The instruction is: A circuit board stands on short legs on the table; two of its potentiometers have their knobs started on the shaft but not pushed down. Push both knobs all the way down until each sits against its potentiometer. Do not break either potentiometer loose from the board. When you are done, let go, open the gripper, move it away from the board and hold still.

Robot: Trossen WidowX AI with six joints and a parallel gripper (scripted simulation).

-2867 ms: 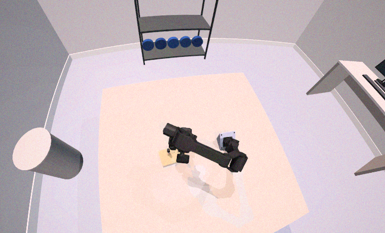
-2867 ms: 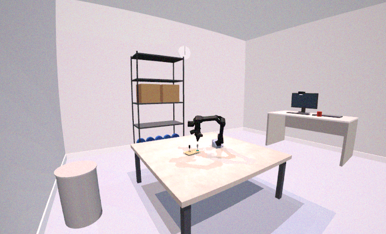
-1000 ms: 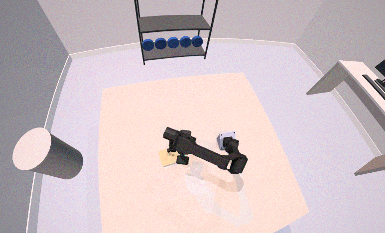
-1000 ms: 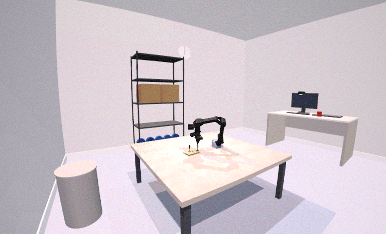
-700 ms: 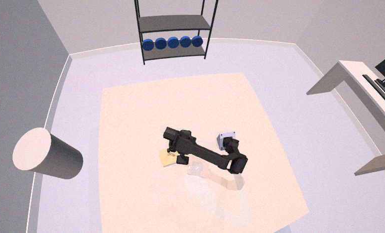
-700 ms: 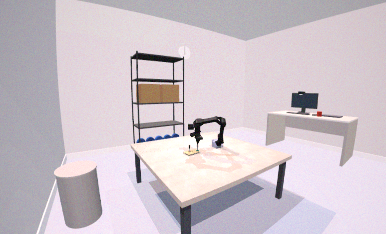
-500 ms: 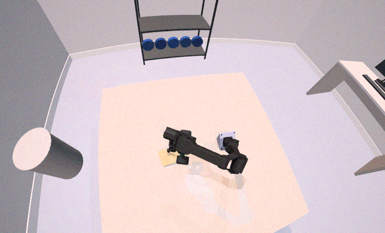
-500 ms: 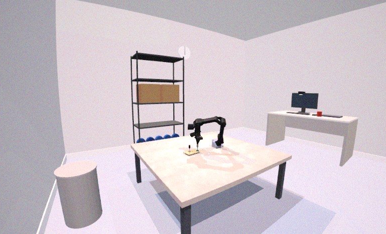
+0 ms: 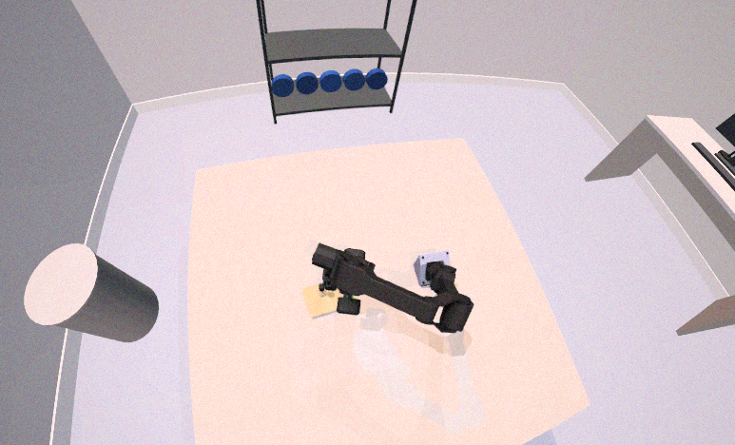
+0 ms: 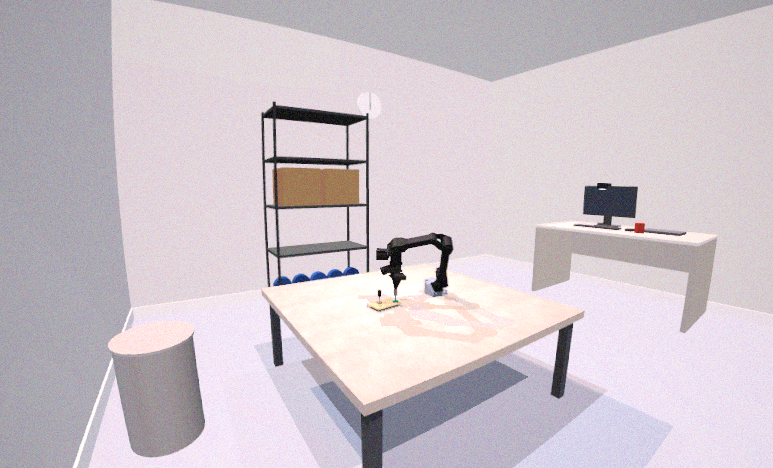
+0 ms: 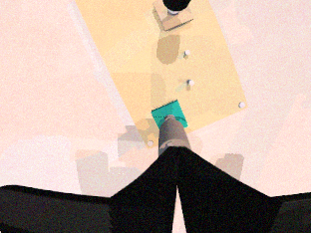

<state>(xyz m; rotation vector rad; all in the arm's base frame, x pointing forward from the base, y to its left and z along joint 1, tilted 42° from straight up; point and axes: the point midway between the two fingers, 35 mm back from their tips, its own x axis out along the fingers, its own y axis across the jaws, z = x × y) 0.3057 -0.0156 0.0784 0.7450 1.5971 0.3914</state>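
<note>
The yellow circuit board (image 9: 319, 304) (image 10: 384, 306) (image 11: 130, 55) stands on the table. A teal potentiometer (image 11: 161, 110) is at its near end in the wrist view, with a grey knob (image 11: 173, 133) (image 10: 395, 292) upright above it. How much shaft shows beneath this knob is too small to tell. My gripper (image 11: 175, 154) (image 10: 395, 285) is shut and empty, its tips over the top of the grey knob and seemingly touching it. A tan potentiometer (image 11: 171, 21) carries a black knob (image 11: 175, 4) (image 10: 379, 293) (image 9: 321, 287), which stands high above it in the exterior view.
Two small pale posts (image 11: 186, 53) (image 11: 190, 83) rise from the board between the potentiometers. Small round fasteners (image 11: 241, 105) (image 11: 151, 143) mark board corners. The arm's base (image 9: 422, 271) (image 10: 434, 289) stands to the right of the board. Shelving, a desk and a round bin are away from the table.
</note>
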